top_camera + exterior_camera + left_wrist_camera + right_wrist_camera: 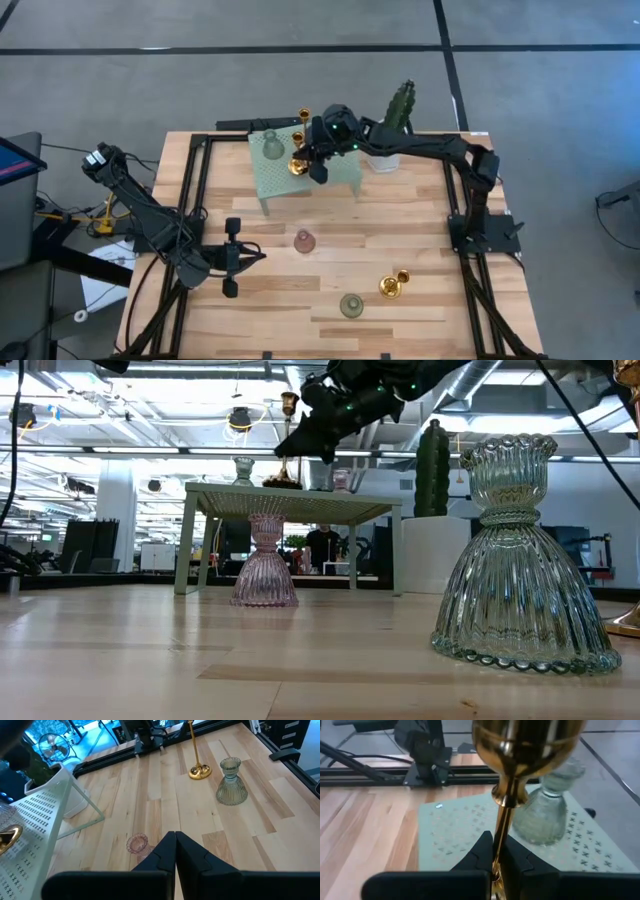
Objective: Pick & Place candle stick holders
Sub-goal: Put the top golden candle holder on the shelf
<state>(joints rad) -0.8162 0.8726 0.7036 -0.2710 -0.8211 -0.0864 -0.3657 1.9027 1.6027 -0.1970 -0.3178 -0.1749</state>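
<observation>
A tall gold candle stick holder [526, 742] stands upright over the pale green perforated stand [340, 178], with my right gripper [497, 855] shut on it. Whether its base [283, 481] rests on the stand I cannot tell. A grey-green glass holder [271, 146] stands on the stand, and another gold piece [303, 118] shows at its far edge. On the table stand a pink holder [305, 240], a gold one [393, 286] and a grey-green one [351, 305]. My left gripper [258, 256] hovers shut over the table's left side, holding nothing. My right gripper pinches the gold holder's thin stem [501, 832] between its two fingers, well below the cup. The fingers come from the table's right and far side, slanting down, and lie across the stem. The holder stays upright, its cup above the fingers; the fingers hide the lower stem.
A cactus in a white pot [392, 150] stands just right of the stand, close to my right arm. Black frame rails [195, 190] run along the table's edges. Bare wood lies between the stand and the three holders near the front.
</observation>
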